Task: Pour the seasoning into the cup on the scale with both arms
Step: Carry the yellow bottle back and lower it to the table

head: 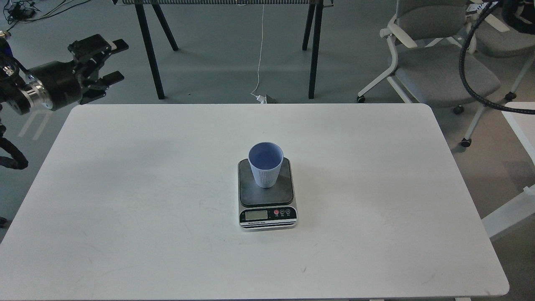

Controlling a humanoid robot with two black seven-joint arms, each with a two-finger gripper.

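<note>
A light blue ribbed cup [266, 164] stands upright on the dark plate of the scale [267, 209] near the middle of the white table [125, 200]. My left gripper [118, 59] hangs open and empty beyond the table's far left corner, far from the cup. My right gripper is out of view; only a black cable [470, 71] of that arm shows at the top right. The yellow seasoning bottle is out of view.
Grey office chairs [439, 67] stand behind the table at the right. Black legs of a stand [152, 50] are on the floor behind the table. A second white surface [518, 117] pokes in at the right edge.
</note>
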